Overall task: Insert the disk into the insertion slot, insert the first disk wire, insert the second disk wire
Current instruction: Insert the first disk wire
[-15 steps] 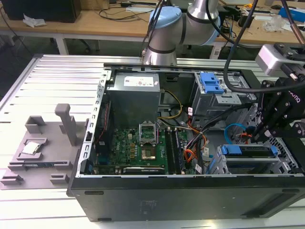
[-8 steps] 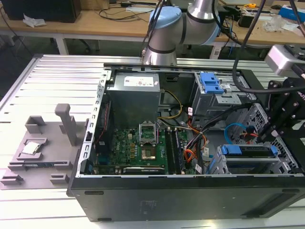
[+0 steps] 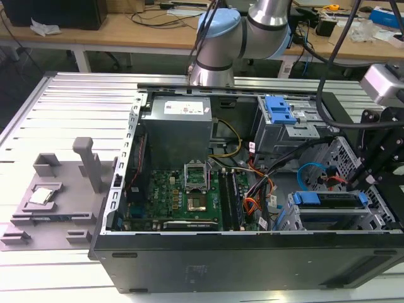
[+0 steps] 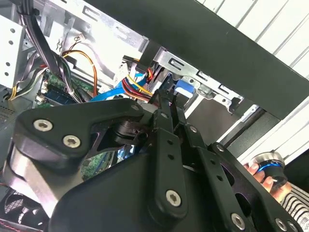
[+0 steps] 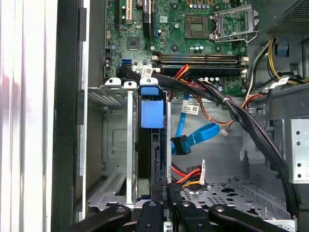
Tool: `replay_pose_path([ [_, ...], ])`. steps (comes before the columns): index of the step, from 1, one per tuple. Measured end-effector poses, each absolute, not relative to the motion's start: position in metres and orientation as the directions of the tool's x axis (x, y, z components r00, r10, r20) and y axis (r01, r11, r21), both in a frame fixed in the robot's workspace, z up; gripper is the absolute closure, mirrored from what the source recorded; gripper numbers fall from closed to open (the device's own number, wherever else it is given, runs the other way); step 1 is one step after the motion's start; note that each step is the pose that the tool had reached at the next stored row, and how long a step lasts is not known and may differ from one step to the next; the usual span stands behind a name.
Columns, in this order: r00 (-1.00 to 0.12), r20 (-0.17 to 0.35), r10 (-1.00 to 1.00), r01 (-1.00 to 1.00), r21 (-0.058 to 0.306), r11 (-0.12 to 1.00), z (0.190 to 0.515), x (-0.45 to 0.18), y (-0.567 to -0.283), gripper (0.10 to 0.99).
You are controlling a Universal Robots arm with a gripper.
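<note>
The disk lies in the insertion slot of the grey drive cage at the exterior view's right; its blue carrier handle shows edge-on in the first wrist view. My gripper is at the disk's rear edge with its fingers drawn together on the black connector of a red, yellow and orange disk wire. A blue flat disk wire hangs loose beside the disk, and its black plug touches nothing. In the exterior view the gripper reaches down over the cage.
The open computer case holds a motherboard, a power supply and a taller metal box with a blue latch. Thick black cable bundles cross beside the cage. A person's hand holds a black and silver knob outside the case.
</note>
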State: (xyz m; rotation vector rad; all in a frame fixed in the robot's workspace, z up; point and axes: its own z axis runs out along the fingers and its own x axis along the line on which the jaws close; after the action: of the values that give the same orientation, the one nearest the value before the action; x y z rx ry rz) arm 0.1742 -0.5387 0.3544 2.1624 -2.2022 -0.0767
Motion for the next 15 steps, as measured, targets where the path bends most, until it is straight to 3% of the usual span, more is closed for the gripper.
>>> replay_pose_path([
  [15, -0.018, 0.000, -1.000, -0.997, 0.074, 0.018, 0.347, 0.162, -0.543, 0.914],
])
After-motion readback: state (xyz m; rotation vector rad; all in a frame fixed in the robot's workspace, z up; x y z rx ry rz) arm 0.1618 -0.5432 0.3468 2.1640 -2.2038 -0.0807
